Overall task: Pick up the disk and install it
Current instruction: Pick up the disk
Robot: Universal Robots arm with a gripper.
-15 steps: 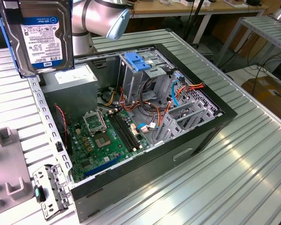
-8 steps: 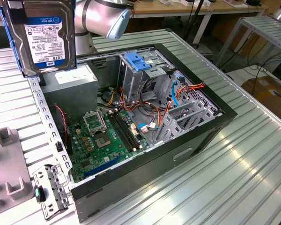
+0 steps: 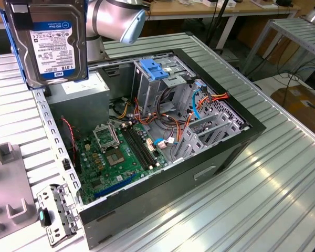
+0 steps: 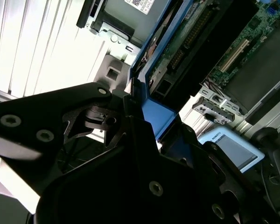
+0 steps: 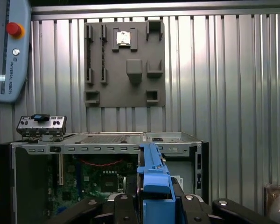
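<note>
The disk [image 3: 55, 44] hangs in the air above the open computer case [image 3: 241, 142], over its corner at the exterior view's left. Its white-and-blue label faces the camera and blue rails run along its sides. In the first wrist view my gripper [image 5: 154, 201] is shut on the disk's blue rail [image 5: 154, 172], black fingers on either side. The second wrist view shows the same grip [image 4: 141, 108], with the disk's circuit-board underside [image 4: 186, 42] beyond it.
Inside the case lie a green motherboard [image 3: 115, 152], a blue plastic caddy [image 3: 156, 69] on the drive cage, loose cables and a grey power-supply box [image 3: 81, 89]. A grey fixture plate [image 5: 126, 60], a metal bracket [image 3: 55, 212] and a pendant [image 5: 7, 46] sit on the ribbed table.
</note>
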